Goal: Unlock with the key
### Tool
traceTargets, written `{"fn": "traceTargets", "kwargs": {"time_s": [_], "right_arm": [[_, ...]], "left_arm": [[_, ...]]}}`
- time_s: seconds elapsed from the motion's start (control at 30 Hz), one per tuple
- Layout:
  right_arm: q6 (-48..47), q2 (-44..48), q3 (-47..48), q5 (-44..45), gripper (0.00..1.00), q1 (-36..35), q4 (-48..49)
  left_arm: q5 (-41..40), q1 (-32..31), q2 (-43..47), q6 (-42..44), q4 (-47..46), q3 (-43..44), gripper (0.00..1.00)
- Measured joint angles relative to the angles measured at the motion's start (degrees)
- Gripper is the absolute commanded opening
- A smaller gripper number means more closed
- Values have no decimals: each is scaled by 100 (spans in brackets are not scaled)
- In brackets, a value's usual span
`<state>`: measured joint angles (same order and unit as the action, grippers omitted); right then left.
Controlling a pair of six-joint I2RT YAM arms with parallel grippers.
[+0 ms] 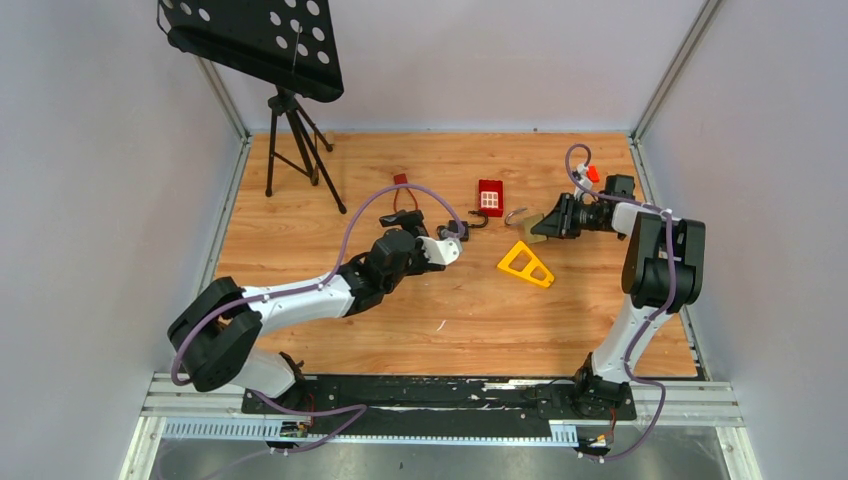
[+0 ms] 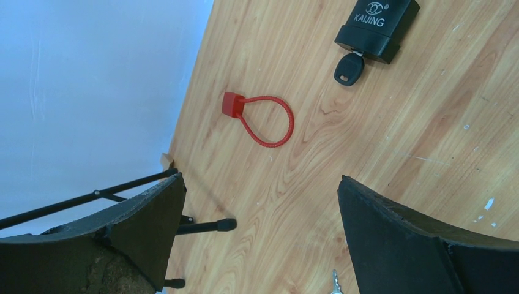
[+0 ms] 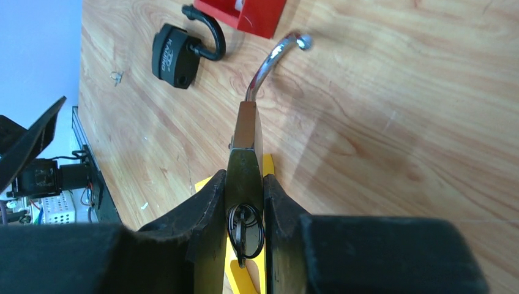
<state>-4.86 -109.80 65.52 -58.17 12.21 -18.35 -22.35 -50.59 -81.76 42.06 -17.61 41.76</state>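
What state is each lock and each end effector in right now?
left end effector: open, empty.
right end effector: shut on the brass padlock.
brass padlock: held off the wood, shackle swung open.
black padlock: lying loose, key in its keyhole.
red cable lock: loop closed, lying untouched.

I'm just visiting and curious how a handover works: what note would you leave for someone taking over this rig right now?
Left gripper: open, empty, above the table near the black padlock, which has a key in it.
Right gripper: shut on the brass padlock; a key ring hangs at its base.
Done: its shackle shows one free end, so it looks unlocked.
Left: confirm that, then set it down.
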Motion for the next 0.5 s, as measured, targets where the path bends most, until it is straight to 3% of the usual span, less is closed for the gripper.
{"fn": "traceTargets", "kwargs": {"time_s": [0.33, 0.5], "right_arm": [[-232, -129, 142, 138, 0, 72, -461], [-229, -511, 654, 151, 11, 98, -619]], "left_arm": [[28, 0, 76, -79, 238, 46, 100], [133, 0, 149, -181, 579, 197, 100]]}}
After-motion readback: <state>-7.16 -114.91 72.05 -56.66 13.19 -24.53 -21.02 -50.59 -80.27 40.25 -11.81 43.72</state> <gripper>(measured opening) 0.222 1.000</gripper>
